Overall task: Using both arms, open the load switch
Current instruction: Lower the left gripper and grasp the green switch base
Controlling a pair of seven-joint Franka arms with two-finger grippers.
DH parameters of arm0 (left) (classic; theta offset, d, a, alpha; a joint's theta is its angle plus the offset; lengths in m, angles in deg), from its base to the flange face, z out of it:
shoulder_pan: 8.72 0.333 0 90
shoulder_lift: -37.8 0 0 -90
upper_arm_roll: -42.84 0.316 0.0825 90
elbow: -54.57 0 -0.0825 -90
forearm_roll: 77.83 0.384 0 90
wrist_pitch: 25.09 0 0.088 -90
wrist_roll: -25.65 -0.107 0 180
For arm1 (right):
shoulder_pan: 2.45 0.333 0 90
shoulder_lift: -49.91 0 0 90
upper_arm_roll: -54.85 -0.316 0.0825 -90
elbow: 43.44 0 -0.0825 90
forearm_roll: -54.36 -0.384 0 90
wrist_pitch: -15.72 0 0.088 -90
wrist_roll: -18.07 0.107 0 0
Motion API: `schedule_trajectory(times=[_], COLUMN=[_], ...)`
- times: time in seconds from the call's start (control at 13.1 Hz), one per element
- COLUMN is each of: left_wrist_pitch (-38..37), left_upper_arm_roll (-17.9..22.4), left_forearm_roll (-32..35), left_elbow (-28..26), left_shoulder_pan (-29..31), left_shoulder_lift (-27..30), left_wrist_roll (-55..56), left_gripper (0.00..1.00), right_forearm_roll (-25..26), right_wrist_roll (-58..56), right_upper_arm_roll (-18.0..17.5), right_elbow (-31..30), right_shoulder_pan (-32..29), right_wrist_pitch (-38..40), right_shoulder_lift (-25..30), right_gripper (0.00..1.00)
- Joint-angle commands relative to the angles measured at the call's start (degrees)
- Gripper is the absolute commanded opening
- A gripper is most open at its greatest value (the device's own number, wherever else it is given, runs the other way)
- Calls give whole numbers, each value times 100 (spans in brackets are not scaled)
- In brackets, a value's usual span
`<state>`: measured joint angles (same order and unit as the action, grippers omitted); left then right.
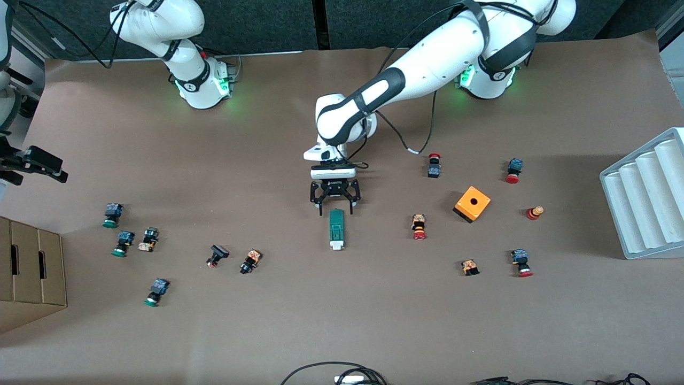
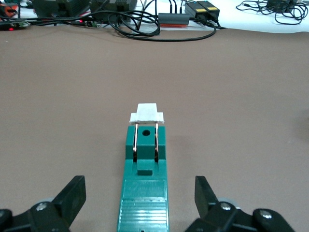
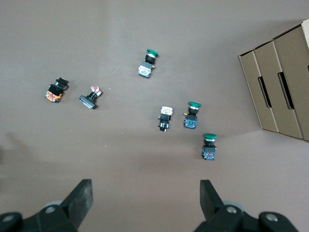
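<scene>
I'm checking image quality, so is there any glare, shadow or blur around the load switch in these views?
Front view: even light, load switch sharp, soft arm shadow beside it. Left wrist view: switch crisp, left gripper fingers slightly soft at the frame edge, no glare.

Both arms' jaws wide apart

Bare brown worktop (image 1: 342,299) lies all around the narrow dark-green load switch (image 1: 336,229). At its 12 o'clock the left hand (image 1: 335,206) hangs with fingers spread; the nearest push-buttons stand well apart.
</scene>
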<state>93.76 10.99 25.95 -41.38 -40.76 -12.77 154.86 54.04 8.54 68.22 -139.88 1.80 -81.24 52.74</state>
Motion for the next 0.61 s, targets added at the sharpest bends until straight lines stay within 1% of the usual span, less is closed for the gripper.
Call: schedule_trajectory(times=[0.0, 0.15, 0.31, 0.53], left_wrist_pitch=[-178, -265, -537, -582], left_upper_arm_roll=[39, 39, 39, 91], left_forearm_roll=[379, 739, 846, 1004], left_elbow=[200, 217, 226, 287], left_shoulder_pan=[-153, -153, -241, -285], left_shoulder_lift=[-215, -364, -496, -628], left_wrist_roll=[419, 824, 948, 957], left_gripper=[99, 99, 99, 97], right_forearm_roll=[120, 129, 121, 111], right_wrist_roll=[-6, 3, -6, 3], right_upper_arm_roll=[8, 8, 25, 16], right_elbow=[116, 108, 108, 81], right_shoulder_pan=[32, 23, -21, 31], right_wrist_pitch=[55, 55, 55, 64], right_shoulder_lift=[-55, -55, -55, -81], right_gripper=[100, 100, 100, 100])
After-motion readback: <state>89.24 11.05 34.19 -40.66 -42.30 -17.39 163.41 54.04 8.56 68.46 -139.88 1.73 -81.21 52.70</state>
